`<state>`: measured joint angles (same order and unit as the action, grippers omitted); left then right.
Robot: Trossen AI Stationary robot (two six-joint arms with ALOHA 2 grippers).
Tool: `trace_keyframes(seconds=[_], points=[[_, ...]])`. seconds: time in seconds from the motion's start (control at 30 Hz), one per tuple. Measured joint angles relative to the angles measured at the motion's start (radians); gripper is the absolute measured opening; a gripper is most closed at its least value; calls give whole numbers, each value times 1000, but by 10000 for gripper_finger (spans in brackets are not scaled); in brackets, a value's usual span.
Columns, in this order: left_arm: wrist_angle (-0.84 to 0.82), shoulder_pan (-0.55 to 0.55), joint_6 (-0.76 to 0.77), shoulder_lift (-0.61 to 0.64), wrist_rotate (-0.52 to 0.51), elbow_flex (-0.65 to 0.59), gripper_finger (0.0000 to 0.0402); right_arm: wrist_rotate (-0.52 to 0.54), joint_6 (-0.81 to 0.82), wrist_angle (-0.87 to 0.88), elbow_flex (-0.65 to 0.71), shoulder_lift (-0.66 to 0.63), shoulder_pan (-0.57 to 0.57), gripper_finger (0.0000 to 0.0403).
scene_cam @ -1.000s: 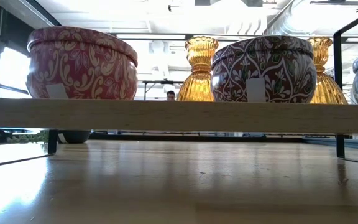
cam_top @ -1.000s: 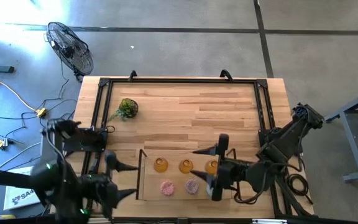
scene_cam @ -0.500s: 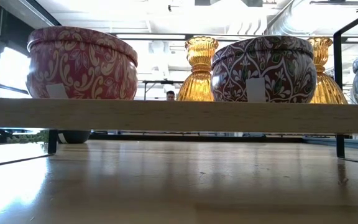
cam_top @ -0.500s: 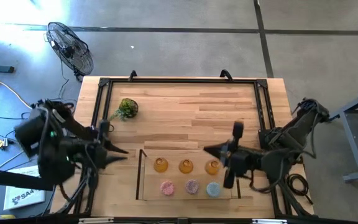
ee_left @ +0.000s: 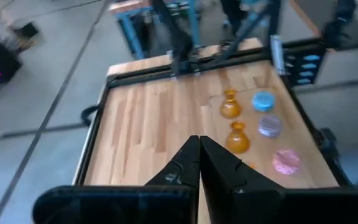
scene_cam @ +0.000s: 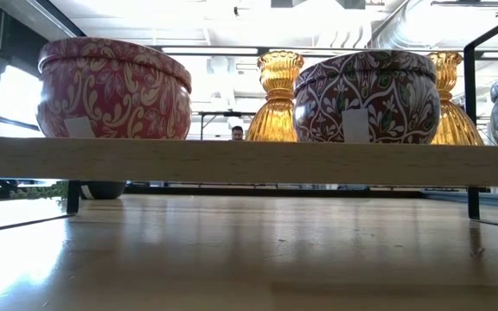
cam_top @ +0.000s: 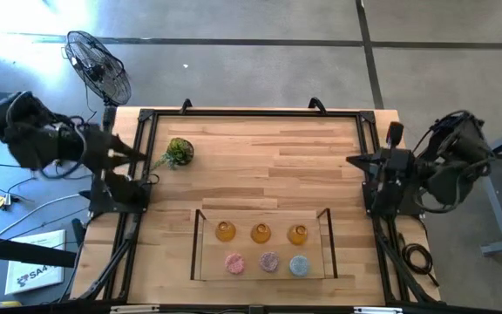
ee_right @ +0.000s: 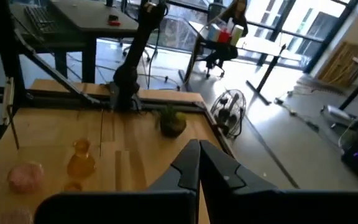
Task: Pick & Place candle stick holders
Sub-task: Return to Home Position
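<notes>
Three amber candle stick holders [cam_top: 261,233] stand in a row on a low wooden stand [cam_top: 197,249] near the table's front edge. Three low pale ones, pink [cam_top: 234,262], mauve [cam_top: 269,261] and light blue [cam_top: 299,265], rest on their bases in front of them. The low view shows the pink holder [scene_cam: 115,86] and an amber one [scene_cam: 277,95] from the side. My left gripper [cam_top: 149,158] hangs shut over the table's left edge, far from the holders. My right gripper [cam_top: 349,160] hangs shut by the right edge. Both wrist views show shut, empty fingers [ee_left: 199,142] [ee_right: 199,146].
A green plant in a dark pot lies at the far left of the table. A black metal frame [cam_top: 251,112] runs along the table's edges. A fan [cam_top: 99,68] stands on the floor beyond the far left corner. Bare wood lies between the stand and the far edge.
Both grippers have drawn back from the stand and risen, the left toward the table's left and far edges, the right toward its right and far edges. Both have shut with nothing between their fingers. The holders have stayed where they were.
</notes>
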<state>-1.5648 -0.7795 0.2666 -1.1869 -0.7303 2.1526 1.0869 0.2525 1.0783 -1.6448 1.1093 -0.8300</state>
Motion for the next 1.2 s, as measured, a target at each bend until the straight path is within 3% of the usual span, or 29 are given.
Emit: trace_keyframes(seconds=[0.1, 0.2, 0.43, 0.63, 0.73, 0.9, 1.0, 1.1, 1.2], points=[[54, 0, 74, 134, -47, -198, 4, -1, 75, 12, 128, -100, -22, 1], [213, 0, 75, 306, -34, -464, 2, -38, 84, -89, 326, -219, -48, 1], [708, 0, -41, 756, 84, -1167, 2, -109, -91, -652, 857, -494, -81, 0], [993, 0, -166, 1083, 186, -1564, 2, -216, -210, -1059, 1197, -653, -48, 0], [1079, 0, -233, 1189, 260, -1688, 2, -273, -209, -1176, 1315, -711, -17, 0], [1111, 0, -288, 1157, 422, -1749, 2, -356, -210, -1313, 1446, -764, 45, 0], [1153, 0, -310, 1156, 446, -1775, 2, -401, -209, -1367, 1495, -771, 79, 0], [1192, 0, -326, 1174, 545, -1806, 2, -433, -204, -1401, 1535, -767, 103, 0], [1247, 0, -340, 1176, 558, -1852, 2, -454, -183, -1441, 1583, -767, 125, 0]])
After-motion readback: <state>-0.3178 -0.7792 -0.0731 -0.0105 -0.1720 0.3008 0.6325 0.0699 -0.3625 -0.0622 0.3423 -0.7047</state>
